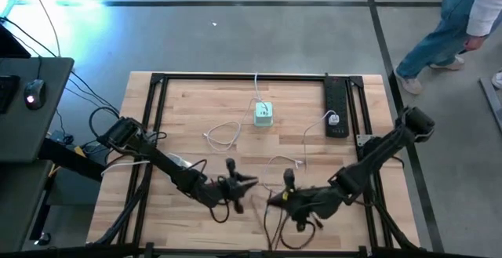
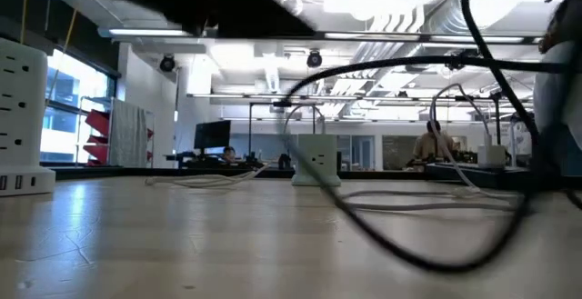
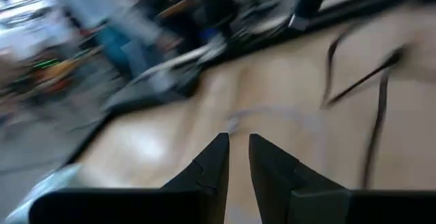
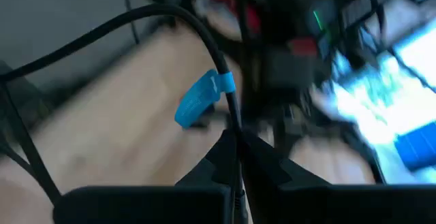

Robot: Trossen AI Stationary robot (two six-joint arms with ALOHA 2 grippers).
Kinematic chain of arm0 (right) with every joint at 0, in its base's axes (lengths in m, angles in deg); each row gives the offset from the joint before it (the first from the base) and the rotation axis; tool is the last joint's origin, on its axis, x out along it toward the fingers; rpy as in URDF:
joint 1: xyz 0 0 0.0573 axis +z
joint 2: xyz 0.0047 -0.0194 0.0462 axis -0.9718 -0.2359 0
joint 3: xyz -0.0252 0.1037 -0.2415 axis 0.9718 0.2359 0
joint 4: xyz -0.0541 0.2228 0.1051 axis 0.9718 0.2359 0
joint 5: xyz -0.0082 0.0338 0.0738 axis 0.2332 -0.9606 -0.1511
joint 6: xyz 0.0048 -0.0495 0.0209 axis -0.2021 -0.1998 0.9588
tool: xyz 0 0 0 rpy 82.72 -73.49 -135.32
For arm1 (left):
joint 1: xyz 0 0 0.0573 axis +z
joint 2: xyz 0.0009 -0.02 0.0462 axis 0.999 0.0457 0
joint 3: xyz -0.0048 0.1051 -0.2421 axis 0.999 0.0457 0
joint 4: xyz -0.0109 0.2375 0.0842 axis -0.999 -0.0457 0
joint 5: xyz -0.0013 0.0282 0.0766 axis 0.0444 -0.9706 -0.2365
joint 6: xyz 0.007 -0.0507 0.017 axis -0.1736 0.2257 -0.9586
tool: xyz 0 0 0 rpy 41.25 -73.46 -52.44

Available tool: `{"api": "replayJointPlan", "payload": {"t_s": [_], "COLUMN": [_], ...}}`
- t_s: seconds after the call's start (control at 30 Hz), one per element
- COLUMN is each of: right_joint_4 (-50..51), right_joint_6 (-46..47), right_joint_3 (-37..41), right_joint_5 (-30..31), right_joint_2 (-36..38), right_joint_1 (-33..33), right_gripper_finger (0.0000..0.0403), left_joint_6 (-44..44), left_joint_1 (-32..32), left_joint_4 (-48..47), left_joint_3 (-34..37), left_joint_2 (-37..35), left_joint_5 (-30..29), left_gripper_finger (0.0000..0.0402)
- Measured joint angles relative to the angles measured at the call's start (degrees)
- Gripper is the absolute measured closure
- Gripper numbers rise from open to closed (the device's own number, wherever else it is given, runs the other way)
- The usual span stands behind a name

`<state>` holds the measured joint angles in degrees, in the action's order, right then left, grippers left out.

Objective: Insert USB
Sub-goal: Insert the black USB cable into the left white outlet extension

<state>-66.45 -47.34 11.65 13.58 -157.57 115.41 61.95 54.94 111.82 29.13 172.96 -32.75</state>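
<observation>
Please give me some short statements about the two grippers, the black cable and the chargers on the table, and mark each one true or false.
1. The right gripper is shut on a black cable. True.
2. The left gripper holds the black cable. False: nothing shows between its fingers, which stand a little apart.
3. A blue tag sits on the black cable. True.
4. The white cube charger lies at the table's near edge between the arms. False: it stands toward the far side.
5. A black power strip lies near the table's far right corner. True.
</observation>
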Motion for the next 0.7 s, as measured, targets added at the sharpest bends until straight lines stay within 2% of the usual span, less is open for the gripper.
{"api": "replayJointPlan", "payload": {"t_s": [0.07,0.23,0.37,0.7], "right_joint_4": [-3.2,-10.3,-12.4,-13.6], "right_joint_6": [-1.5,-2.4,-2.4,-2.1], "right_joint_3": [0.0,0.0,0.0,0.0], "right_joint_5": [-2.5,-6.3,-6.5,-4.1], "right_joint_2": [-1.0,-4.6,-7.6,-9.3], "right_joint_1": [-0.1,-0.3,-0.4,-0.7], "right_gripper_finger": [0.0403,0.0403,0.0403,0.0403], "left_joint_6": [0.0,-0.5,-2.5,0.3], "left_joint_1": [-0.3,-1.7,-1.7,0.0], "left_joint_4": [1.7,3.8,6.9,6.1], "left_joint_3": [0.0,0.0,0.0,0.0], "left_joint_2": [0.0,0.0,0.0,0.0], "left_joint_5": [4.4,4.8,12.6,24.4], "left_gripper_finger": [0.0365,0.0355,0.0339,0.0299]}}
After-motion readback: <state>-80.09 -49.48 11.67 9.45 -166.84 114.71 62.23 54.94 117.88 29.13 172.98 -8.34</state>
